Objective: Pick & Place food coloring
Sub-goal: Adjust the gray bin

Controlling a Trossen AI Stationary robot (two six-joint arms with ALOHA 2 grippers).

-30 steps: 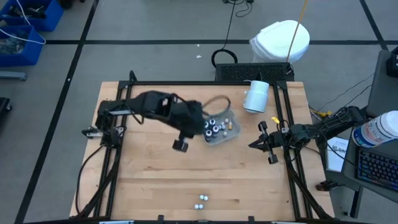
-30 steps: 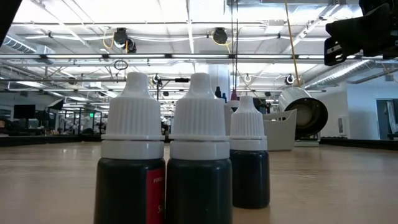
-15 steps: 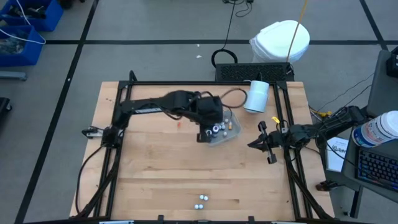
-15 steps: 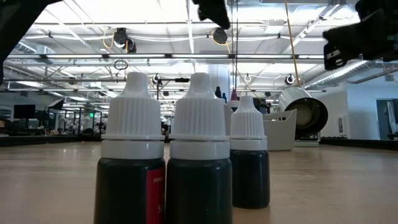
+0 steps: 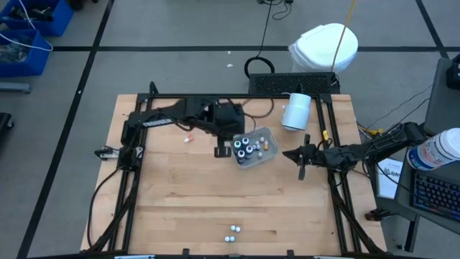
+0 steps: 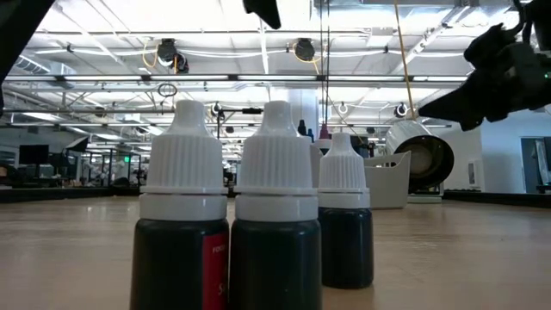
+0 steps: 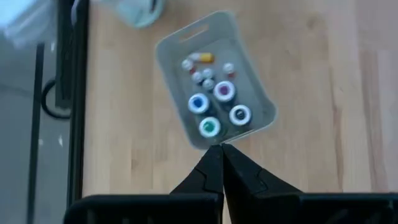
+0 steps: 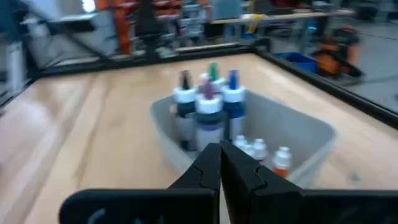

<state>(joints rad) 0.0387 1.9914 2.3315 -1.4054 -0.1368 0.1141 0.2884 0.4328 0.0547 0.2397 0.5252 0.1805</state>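
- On the left, our left gripper hangs over the bare wood just beside the tray, its fingers pinched together on nothing; its wrist view shows the two dark tips meeting over the tray's near end.
- Just left of that arm we see a small pale piece lying alone on the table; we cannot tell what it is.
- In the middle, the tray, grey, smooth and rectangular with rounded corners, sits skewed on the table, holding four upright round bottles with ringed tops at one end and small whitish pieces at the other.
- Near the front edge stand four droppers, dark bodies with ribbed white caps, well apart from both arms.
- We judge the left arm the nearer to them, so the next reach runs from the tray toward the front edge.
- On the right, our right gripper hovers beside the tray, closed and empty.
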